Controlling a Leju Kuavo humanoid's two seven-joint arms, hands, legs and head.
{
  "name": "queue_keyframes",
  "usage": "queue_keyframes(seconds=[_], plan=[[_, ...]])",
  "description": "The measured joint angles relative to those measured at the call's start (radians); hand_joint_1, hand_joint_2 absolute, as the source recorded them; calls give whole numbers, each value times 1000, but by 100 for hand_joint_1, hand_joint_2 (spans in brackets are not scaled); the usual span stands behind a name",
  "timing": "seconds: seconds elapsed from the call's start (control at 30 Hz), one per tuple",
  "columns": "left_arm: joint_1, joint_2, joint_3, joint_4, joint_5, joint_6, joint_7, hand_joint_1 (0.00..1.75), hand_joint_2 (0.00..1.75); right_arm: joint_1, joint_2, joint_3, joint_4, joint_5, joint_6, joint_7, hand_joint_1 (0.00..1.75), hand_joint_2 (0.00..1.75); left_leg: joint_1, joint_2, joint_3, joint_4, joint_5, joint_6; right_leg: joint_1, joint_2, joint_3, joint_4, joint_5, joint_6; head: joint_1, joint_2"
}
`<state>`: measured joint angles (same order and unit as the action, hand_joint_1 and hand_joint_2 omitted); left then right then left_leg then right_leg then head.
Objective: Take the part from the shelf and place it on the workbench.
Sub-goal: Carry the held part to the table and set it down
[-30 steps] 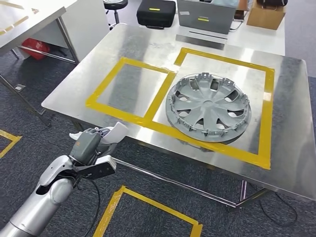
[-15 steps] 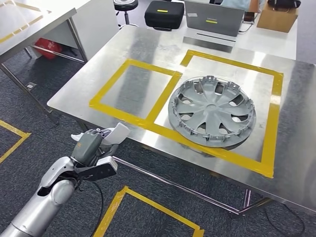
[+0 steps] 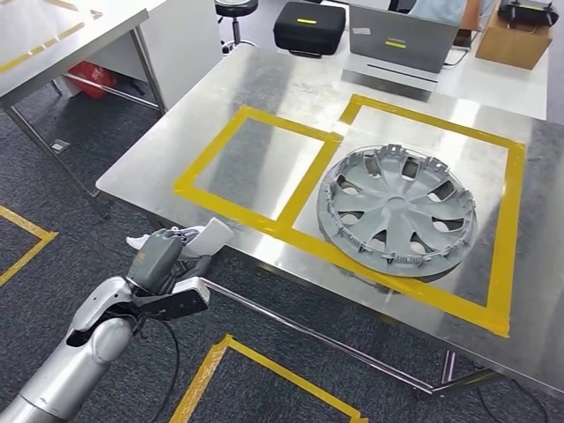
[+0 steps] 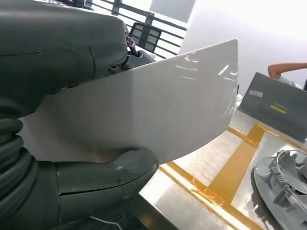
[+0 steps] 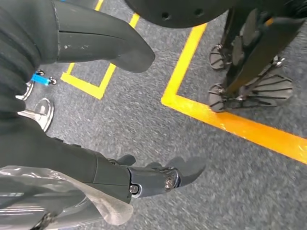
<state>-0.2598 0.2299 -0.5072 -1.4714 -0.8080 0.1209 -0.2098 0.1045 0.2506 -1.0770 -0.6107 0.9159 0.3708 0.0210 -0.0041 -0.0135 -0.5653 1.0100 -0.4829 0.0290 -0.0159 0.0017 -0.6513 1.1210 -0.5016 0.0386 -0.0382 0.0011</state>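
Left hand (image 3: 159, 260) holds one white part (image 3: 211, 235); one hubcap (image 3: 397, 208) on workbench (image 3: 199, 132).

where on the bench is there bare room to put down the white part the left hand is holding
The left yellow-taped square is bare metal, bordered by tape all round. The right square is crowded by the grey wheel cover. The left hand holds the white part just off the bench's near edge.
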Motion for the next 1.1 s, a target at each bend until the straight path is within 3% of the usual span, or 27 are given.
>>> queue_keyframes(seconds=[0.07,0.2,0.27,0.33,0.37,0.4,0.43,0.5,0.57,0.67,0.73,0.83,0.87,0.9,0.93,0.97,1.03,1.1], plan=[[-1,0,0,0,0,0,0,175,175,-1,0,0,0,0,0,0,0,175,-3,-1,-1,8,-9,-10,0,4,39,-79,22,-7,0,0],[-2,-1,0,0,0,0,0,175,175,1,0,0,0,0,1,1,0,175,-2,-1,-6,21,-22,-26,0,6,51,-93,15,-29,-1,0],[-4,0,1,0,0,0,0,175,175,0,0,0,0,0,0,0,0,175,1,1,-41,101,-64,-36,-2,4,58,-96,13,-41,-3,0],[-2,0,1,0,0,0,0,175,175,1,0,-1,0,0,0,0,0,175,4,1,-113,240,-118,-41,-1,2,63,-96,8,-47,-3,0],[1,0,1,0,0,0,0,175,175,1,0,-1,0,0,0,0,0,175,6,1,-142,289,-129,-43,0,1,66,-96,6,-48,-3,0],[3,0,1,0,0,0,0,175,175,1,0,-1,0,0,0,0,0,175,7,1,-156,305,-121,-43,0,1,68,-96,3,-48,-4,0],[4,0,1,0,0,0,0,175,175,1,0,0,0,0,0,0,0,175,7,1,-148,278,-92,-42,0,1,72,-96,1,-47,-4,0],[3,0,1,0,0,0,0,175,175,1,0,0,0,0,1,0,0,175,8,4,-91,148,-16,-36,0,1,83,-96,-6,-42,-3,0],[2,0,1,0,0,0,0,175,175,1,0,0,0,0,1,0,0,175,4,7,-45,43,17,-30,3,1,86,-96,-12,-33,-2,0],[1,0,1,0,0,0,0,175,175,0,0,0,0,0,1,0,0,175,0,6,-36,18,12,-18,2,-1,84,-100,-15,-15,-2,0],[-1,0,1,-1,0,0,0,175,175,-1,0,0,0,0,1,0,0,175,3,6,-25,7,14,-5,1,-1,71,-70,-35,-7,0,0],[-3,-1,1,-1,0,0,0,175,175,-1,0,0,0,0,1,0,0,175,2,7,-17,3,10,8,3,-1,-21,105,-110,-3,6,0],[-2,-2,0,-1,0,0,0,175,175,0,0,0,0,0,1,0,0,175,0,6,-16,3,8,10,3,-1,-55,159,-123,-3,6,0],[-1,-2,0,-1,0,0,0,175,175,1,0,0,0,0,1,0,0,175,-1,6,-14,3,6,11,3,-1,-75,183,-118,-3,6,0],[0,-3,0,-1,0,0,0,175,175,1,0,0,0,0,1,0,0,175,-2,5,-11,3,3,11,4,-1,-74,166,-93,-5,6,0],[1,-3,0,-1,0,0,0,175,175,1,0,0,0,0,0,0,0,175,-3,4,-6,4,-1,9,4,-1,-53,111,-53,-7,6,0],[0,-3,0,-1,0,0,0,175,175,0,0,0,0,0,0,0,0,175,-5,3,2,7,-10,3,5,0,11,-24,8,-12,7,0],[-1,-3,0,-1,0,0,0,175,175,0,0,0,0,0,0,0,0,175,-7,3,3,9,-16,-5,7,1,46,-87,17,-17,6,0]])
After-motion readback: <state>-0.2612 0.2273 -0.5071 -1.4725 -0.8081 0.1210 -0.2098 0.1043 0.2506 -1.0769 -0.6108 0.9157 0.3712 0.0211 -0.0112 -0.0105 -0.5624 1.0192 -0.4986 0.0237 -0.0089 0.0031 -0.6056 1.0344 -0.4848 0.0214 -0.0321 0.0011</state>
